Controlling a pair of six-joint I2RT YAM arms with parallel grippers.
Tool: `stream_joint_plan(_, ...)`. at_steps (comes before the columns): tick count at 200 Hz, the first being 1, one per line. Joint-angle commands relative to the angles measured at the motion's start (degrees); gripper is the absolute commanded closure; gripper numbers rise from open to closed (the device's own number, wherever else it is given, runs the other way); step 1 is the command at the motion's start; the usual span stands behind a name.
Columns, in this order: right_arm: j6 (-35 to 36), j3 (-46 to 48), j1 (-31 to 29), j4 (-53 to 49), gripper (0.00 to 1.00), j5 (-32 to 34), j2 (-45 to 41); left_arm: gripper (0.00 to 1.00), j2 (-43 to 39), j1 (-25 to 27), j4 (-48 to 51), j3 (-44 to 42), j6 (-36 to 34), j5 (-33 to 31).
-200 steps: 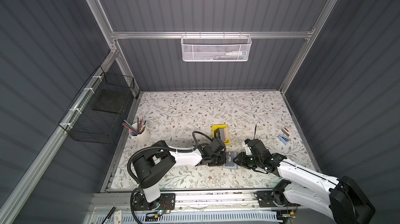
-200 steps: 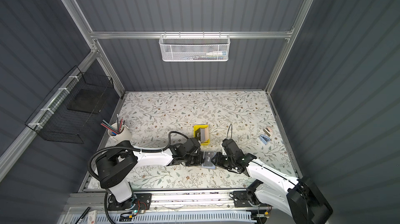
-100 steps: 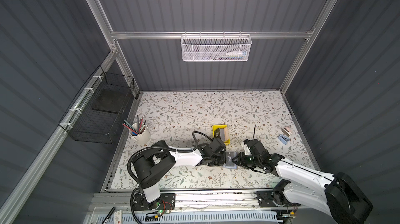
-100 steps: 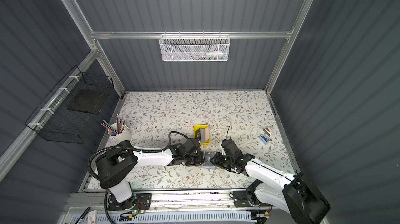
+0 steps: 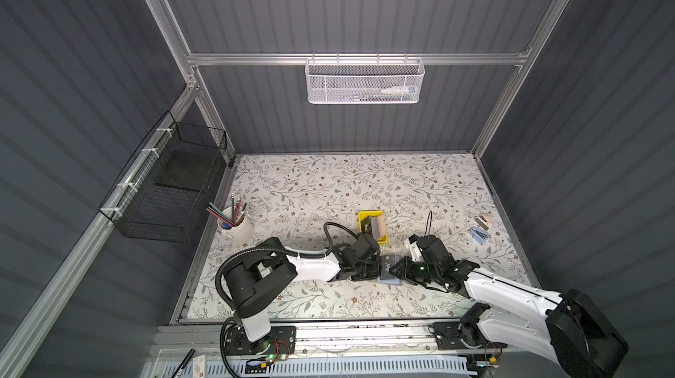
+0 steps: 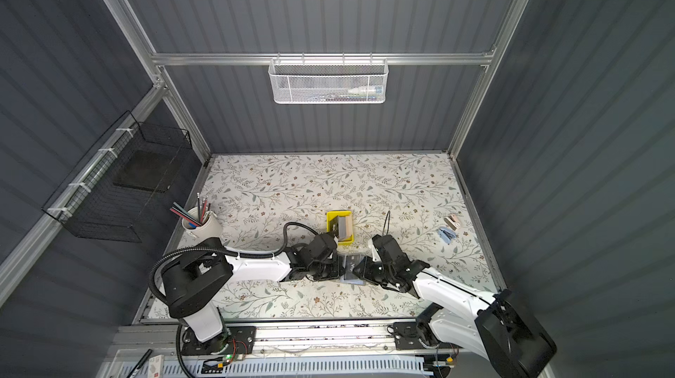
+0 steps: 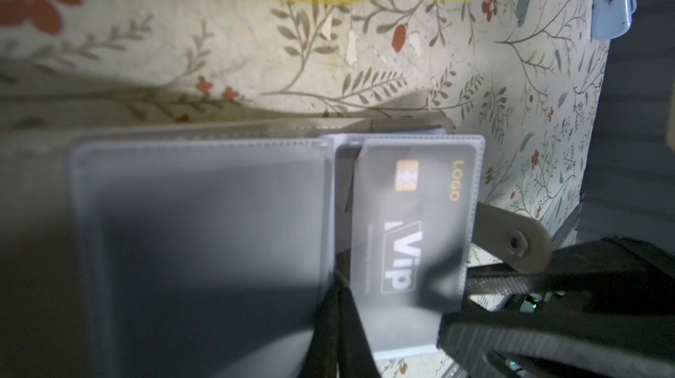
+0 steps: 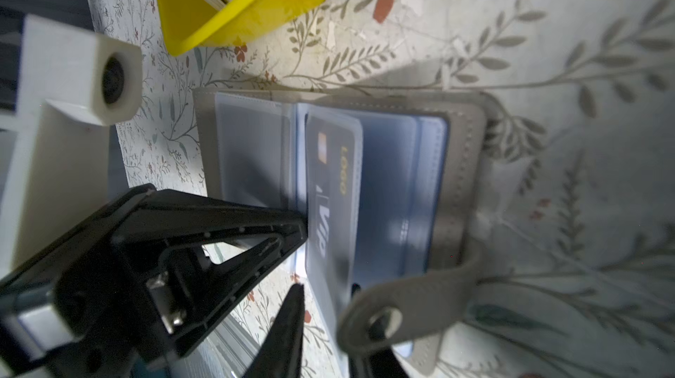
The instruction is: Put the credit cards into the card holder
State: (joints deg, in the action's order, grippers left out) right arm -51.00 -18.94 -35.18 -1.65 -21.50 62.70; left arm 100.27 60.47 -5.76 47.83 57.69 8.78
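- Both fingers of the left gripper (image 8: 301,228) are pressed together, tips at the fold of the sleeves.
- Credit cards (image 5: 373,227) sit stacked in the yellow tray (image 5: 365,216), just behind the card holder (image 8: 460,175).
- The card holder lies open on the table (image 5: 328,190), with one black VIP card (image 7: 412,226) inside a sleeve.
- The right gripper (image 7: 458,303) straddles that sleeve's edge; whether it clamps, I cannot tell.
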Motion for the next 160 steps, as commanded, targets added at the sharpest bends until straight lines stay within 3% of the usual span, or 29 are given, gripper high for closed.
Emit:
stream_joint_plan(1,0.4,-0.1,0.0,0.3,0.77,-0.4,-0.4,0.93,-0.5,0.4,-1.0,-1.4,1.1,0.6)
stream_joint_plan(80,1.8,-3.0,-1.2,-2.7,0.79,1.6,0.3,0.87,-8.6,-0.6,-0.4,-2.8,-1.0,-3.1)
stream_joint_plan(160,2.7,-6.9,-3.3,-5.4,0.79,5.5,3.2,0.72,-21.3,-9.4,-1.9,-9.9,-3.5,1.7)
